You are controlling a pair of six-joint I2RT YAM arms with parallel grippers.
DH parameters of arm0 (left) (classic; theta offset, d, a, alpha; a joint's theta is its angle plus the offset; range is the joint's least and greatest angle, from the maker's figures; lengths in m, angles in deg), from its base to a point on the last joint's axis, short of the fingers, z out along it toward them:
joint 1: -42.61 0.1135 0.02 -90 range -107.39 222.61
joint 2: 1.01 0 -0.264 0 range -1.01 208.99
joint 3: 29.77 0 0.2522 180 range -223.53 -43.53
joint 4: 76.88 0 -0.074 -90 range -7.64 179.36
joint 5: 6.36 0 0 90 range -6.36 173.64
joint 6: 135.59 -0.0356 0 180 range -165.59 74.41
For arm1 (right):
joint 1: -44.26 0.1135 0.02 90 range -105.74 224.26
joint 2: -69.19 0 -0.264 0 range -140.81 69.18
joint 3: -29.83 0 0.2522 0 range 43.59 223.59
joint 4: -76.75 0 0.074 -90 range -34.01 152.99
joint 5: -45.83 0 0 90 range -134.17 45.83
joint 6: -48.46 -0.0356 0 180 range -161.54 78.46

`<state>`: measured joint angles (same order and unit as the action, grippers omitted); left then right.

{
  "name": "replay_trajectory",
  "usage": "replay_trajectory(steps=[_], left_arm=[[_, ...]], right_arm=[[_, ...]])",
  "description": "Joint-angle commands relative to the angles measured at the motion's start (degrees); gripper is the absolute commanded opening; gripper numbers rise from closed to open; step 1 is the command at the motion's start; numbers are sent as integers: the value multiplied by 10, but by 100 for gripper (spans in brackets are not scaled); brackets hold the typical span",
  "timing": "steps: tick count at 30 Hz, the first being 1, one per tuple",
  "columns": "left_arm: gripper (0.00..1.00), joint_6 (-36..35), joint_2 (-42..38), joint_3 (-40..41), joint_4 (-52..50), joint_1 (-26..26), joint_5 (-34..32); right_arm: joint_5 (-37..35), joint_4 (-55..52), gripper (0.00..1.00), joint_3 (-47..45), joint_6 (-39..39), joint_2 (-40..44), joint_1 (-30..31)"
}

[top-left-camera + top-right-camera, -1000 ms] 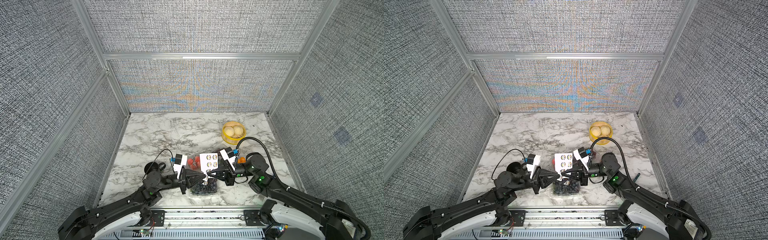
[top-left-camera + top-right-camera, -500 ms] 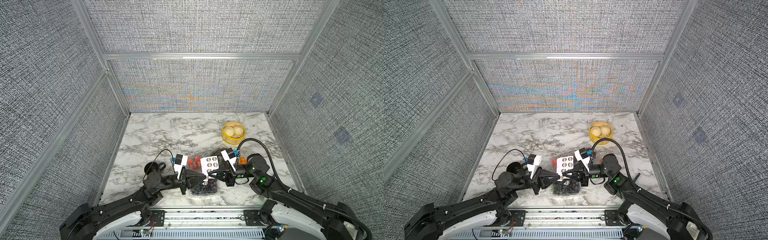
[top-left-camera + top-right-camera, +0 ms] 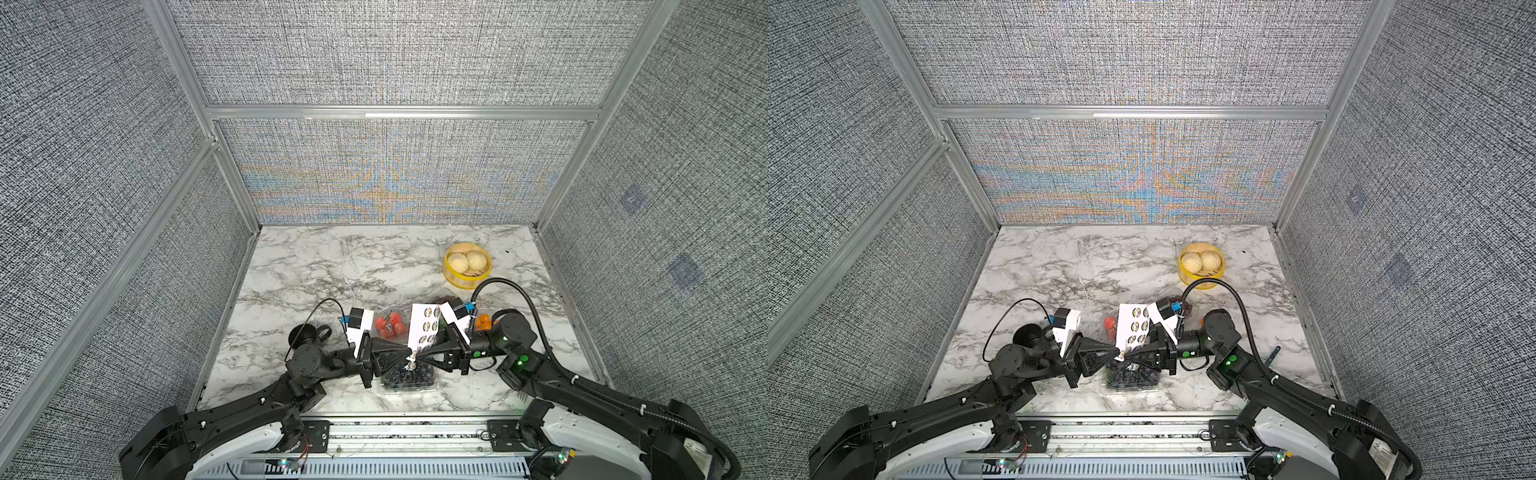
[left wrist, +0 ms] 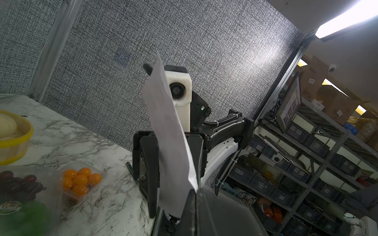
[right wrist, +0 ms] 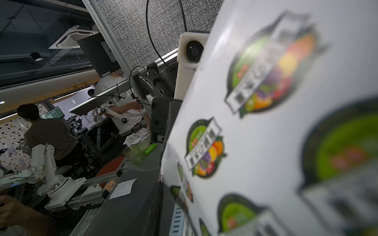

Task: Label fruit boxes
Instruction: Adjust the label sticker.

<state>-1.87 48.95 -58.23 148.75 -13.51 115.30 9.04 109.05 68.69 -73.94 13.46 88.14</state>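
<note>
Tipping the sticker sheet [image 3: 424, 328] up from its flatter lie of a second ago. Pinching its lower corner in the left gripper [image 3: 409, 356]; nosing the right gripper [image 3: 419, 360] in, part open. Probably readying a peel above the blueberry box [image 3: 409, 376], sitting at the table's near edge.

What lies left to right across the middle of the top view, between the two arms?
Left end effector → red fruit box → sticker sheet → orange fruit box.
</note>
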Motion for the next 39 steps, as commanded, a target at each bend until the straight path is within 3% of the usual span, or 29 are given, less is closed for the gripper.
replay_trajectory(steps=[1, 14, 25, 39], left_arm=[[0, 0, 0, 1, 25, 0, 10], [0, 20, 3, 6, 64, 0, 41], [0, 11, 8, 3, 48, 1, 33], [0, 9, 26, 1, 56, 0, 34]], right_arm=[[9, 26, 37, 6, -3, -2, 1], [-8, 2, 38, 6, 16, 9, -4], [18, 77, 38, -6, -28, -6, 0], [-2, 34, 39, 7, -10, -4, 6]])
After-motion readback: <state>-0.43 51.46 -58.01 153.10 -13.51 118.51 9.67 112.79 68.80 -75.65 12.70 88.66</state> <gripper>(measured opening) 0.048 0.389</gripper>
